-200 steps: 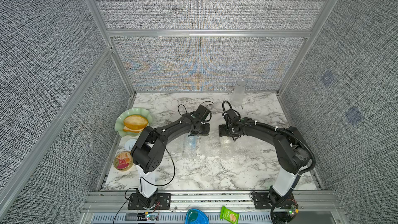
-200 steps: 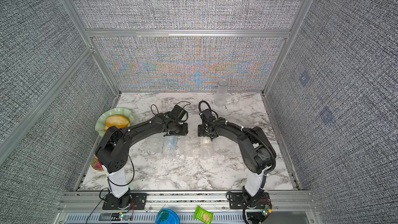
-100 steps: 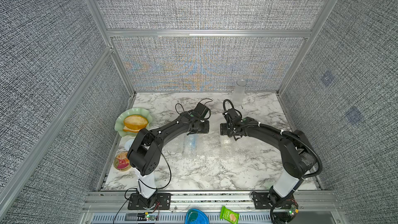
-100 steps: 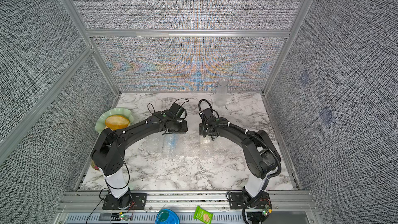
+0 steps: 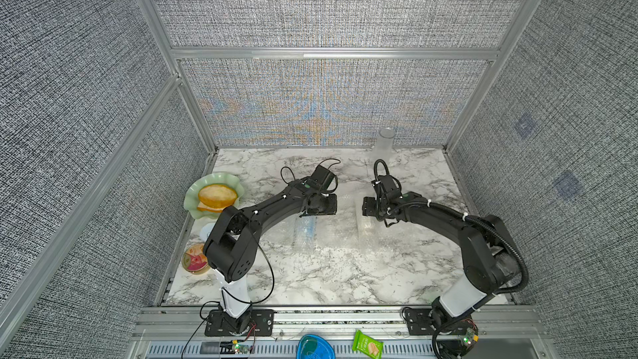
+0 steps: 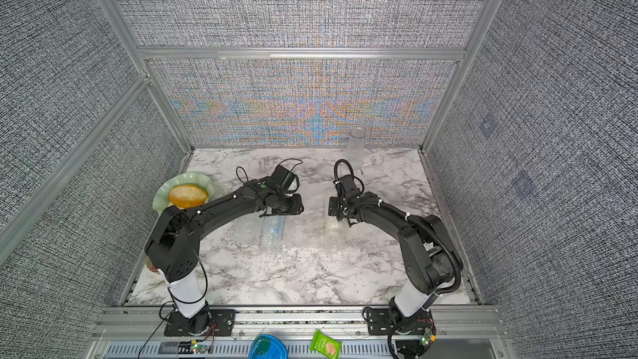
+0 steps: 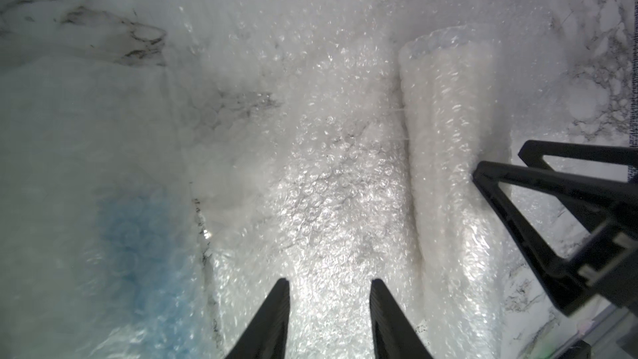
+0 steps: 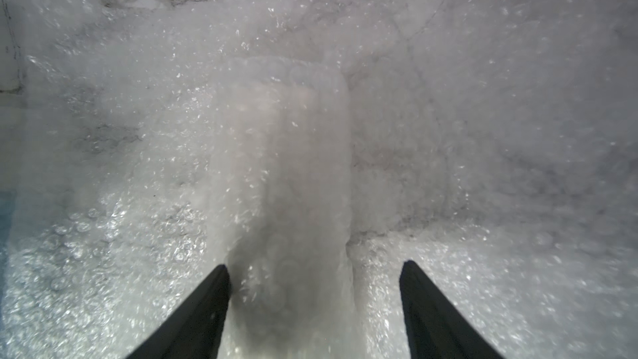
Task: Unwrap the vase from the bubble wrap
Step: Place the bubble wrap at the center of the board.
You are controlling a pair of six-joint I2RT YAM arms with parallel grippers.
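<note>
Clear bubble wrap (image 5: 336, 234) lies spread on the marble between my two arms. At its left a wrapped bundle (image 5: 306, 228) shows a blue shape (image 7: 138, 236) through the plastic. The vase itself is hidden. At its right lies a whitish roll of wrap (image 5: 366, 227). My left gripper (image 7: 328, 283) is low over the flat sheet, jaws apart, nothing pinched between them. My right gripper (image 8: 314, 267) is open around the end of the roll (image 8: 283, 174). One of its fingers (image 8: 207, 291) touches the roll and the other stands clear.
A green plate (image 5: 193, 202) with bread sits at the left edge, with a white lid (image 5: 207, 231) and a small tub (image 5: 195, 259) in front of it. A clear glass (image 5: 384, 141) stands at the back wall. The marble's front strip is bare.
The right gripper's jaws have narrowed around the roll. Both arms' elbows have shifted a little outward while the grippers stay over nearly the same spots.
</note>
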